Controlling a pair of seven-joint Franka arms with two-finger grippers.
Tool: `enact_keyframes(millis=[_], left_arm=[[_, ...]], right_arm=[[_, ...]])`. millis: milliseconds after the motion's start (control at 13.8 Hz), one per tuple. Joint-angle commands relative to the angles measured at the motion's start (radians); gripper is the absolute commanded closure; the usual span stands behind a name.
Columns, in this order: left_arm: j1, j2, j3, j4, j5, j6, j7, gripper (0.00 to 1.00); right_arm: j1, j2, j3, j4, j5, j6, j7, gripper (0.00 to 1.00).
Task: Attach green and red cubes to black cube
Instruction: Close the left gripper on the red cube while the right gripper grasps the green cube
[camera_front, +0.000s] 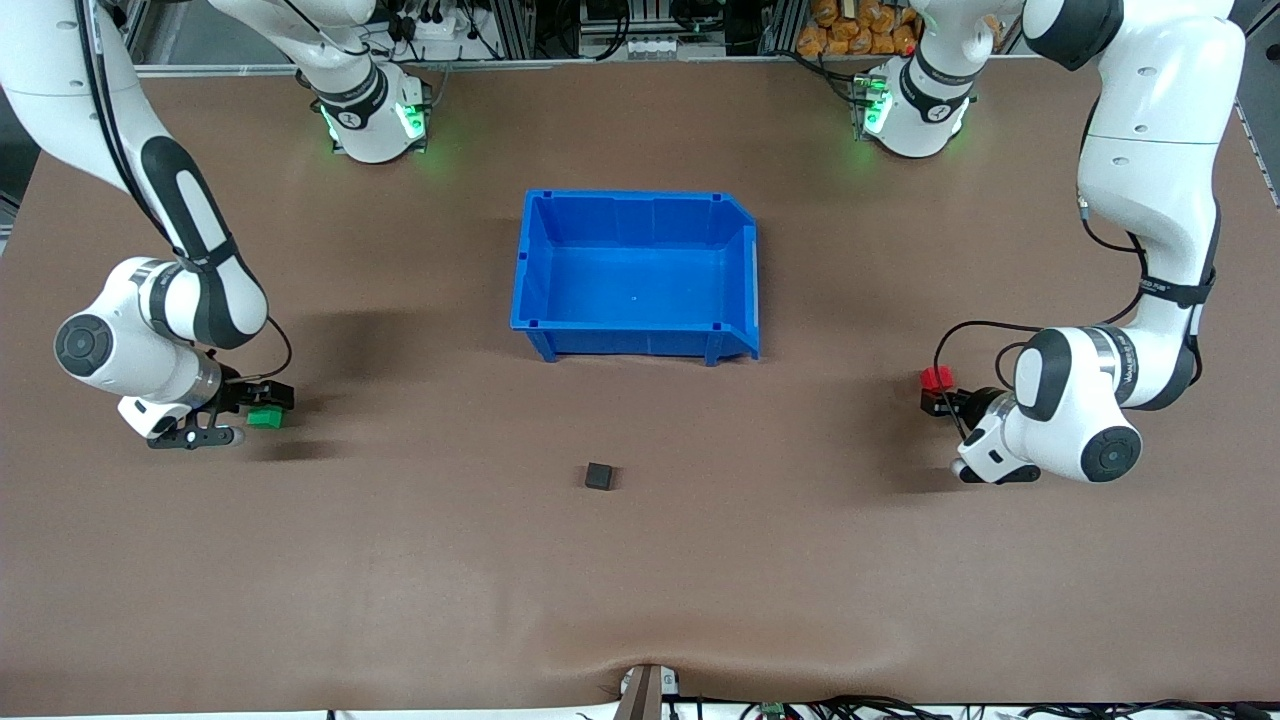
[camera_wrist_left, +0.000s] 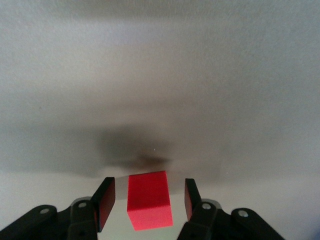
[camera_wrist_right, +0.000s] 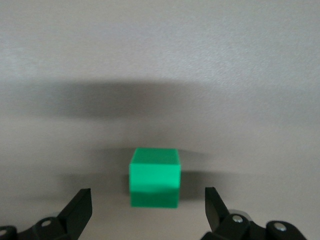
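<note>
The black cube (camera_front: 599, 476) sits alone on the brown table, nearer the front camera than the blue bin. The red cube (camera_front: 936, 379) lies on the table toward the left arm's end. My left gripper (camera_front: 940, 397) is low around it and open. In the left wrist view the red cube (camera_wrist_left: 149, 200) stands between the fingers (camera_wrist_left: 104, 201) with a gap on each side. The green cube (camera_front: 265, 417) lies toward the right arm's end. My right gripper (camera_front: 250, 415) is low at it and wide open. In the right wrist view the green cube (camera_wrist_right: 154, 177) is between the fingertips (camera_wrist_right: 81, 204), untouched.
An empty blue bin (camera_front: 640, 205) stands at the table's middle, nearer the robots' bases than the black cube. Both arms' bases are along the table's edge by the robots. A small fixture (camera_front: 645, 690) sits at the table edge nearest the front camera.
</note>
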Motion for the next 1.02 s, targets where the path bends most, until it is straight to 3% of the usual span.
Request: enact_keyframes(millis=[0,218,291,436,509,654,872,945], left_arm=[[0.006,-0.033,-0.002,-0.044,-0.014,-0.009,0.010,0.41],[0.006,-0.031,-0.002,-0.049,-0.014,-0.009,0.010,0.47],[0.006,-0.031,-0.002,-0.050,-0.014,-0.009,0.011,0.55],[0.004,-0.033,-0.002,-0.046,-0.013,-0.041,0.016,0.88],[0.004,-0.035,-0.004,-0.044,-0.014,-0.041,0.014,1.00],[0.005,-0.033,-0.004,-0.023,-0.017,-0.041,0.007,1.00],[-0.008,-0.031,-0.002,0.035,-0.071,-0.043,-0.063,1.00],[-0.014,-0.031,-0.002,0.055,-0.079,-0.043,-0.100,1.00]], right_arm=[[-0.024,0.034,0.013,0.052,-0.007,-0.002,-0.021,0.00],[-0.025,0.054,0.013,0.072,-0.007,-0.001,-0.022,0.00],[-0.025,0.056,0.013,0.072,-0.004,-0.001,-0.022,0.00],[-0.025,0.060,0.013,0.072,-0.001,0.001,-0.022,0.06],[-0.025,0.062,0.013,0.072,0.003,0.001,-0.022,0.15],[-0.025,0.066,0.013,0.072,0.003,0.001,-0.022,0.30],[-0.025,0.066,0.013,0.072,0.005,0.001,-0.022,0.68],[-0.025,0.066,0.013,0.072,0.005,0.001,-0.022,0.75]])
